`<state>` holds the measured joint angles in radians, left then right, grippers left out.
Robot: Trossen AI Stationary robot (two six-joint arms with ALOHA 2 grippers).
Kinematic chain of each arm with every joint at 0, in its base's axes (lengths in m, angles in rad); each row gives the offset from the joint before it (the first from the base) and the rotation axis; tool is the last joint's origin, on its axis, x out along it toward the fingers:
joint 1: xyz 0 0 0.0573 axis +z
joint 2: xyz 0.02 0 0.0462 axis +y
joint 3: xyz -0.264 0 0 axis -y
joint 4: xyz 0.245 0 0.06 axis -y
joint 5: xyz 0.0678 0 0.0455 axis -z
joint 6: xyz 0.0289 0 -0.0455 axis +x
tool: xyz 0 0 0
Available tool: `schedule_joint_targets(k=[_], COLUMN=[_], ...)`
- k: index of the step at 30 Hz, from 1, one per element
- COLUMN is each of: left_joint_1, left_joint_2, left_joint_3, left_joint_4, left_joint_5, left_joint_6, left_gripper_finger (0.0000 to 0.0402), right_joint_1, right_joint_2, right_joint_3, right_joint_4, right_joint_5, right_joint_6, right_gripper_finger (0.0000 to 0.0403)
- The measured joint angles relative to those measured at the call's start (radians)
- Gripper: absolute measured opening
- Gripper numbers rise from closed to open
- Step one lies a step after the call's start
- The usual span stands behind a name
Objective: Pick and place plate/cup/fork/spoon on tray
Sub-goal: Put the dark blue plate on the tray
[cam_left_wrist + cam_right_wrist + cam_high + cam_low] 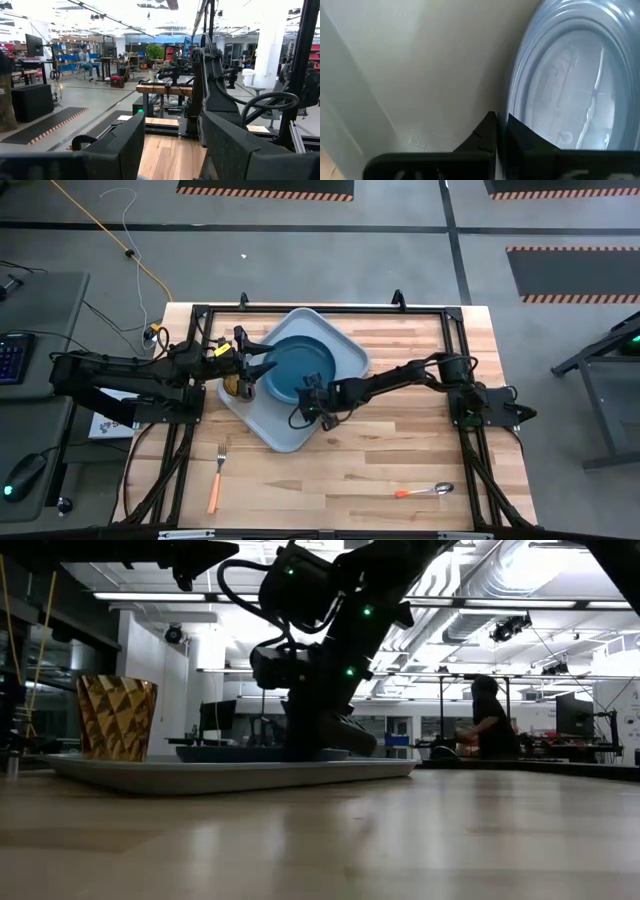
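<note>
Right gripper (496, 131) sits lowest and closest in its wrist view, fingers drawn together over the rim of the dark blue plate (570, 85), which lies flat on the grey-blue tray (420, 65). The rim looks pinched; the fingers are shut.

High view: plate (297, 368) rests on the tray (345, 350), right gripper (312, 402) at its near edge. Left gripper (262, 366) reaches over the plate's opposite edge, fingers part open, nothing between them. Amber cup (237, 387) stands at the tray's left edge beside the left arm; low view shows it upright (116, 717). Fork (217, 478) and spoon (425, 491) lie on bare table, well apart, both off the tray.

Judgement: plate placement is finishing. To do it well, open fully, lift straight up clear of the rim before swinging away, so the plate is not dragged. Spoon suits the right arm next; fork the left.
</note>
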<state>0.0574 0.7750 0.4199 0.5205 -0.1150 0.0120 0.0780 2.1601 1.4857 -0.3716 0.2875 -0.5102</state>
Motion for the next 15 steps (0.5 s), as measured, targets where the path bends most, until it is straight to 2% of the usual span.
schedule_joint_targets(k=[7,15], left_joint_1=[0.0,0.0], left_joint_2=[0.0,0.0], left_joint_3=[0.0,0.0], left_joint_4=[0.0,0.0], left_joint_5=[0.0,0.0], left_joint_6=[0.0,0.0], left_gripper_finger=[0.0188,0.0188], right_joint_1=[-0.006,-0.006], right_joint_2=[0.0,-0.003], right_joint_3=[0.0,-0.001], right_joint_4=[0.003,0.0], right_joint_5=[-0.002,0.025], right_joint_6=[0.001,0.004], right_gripper_finger=[0.0005,0.0047])
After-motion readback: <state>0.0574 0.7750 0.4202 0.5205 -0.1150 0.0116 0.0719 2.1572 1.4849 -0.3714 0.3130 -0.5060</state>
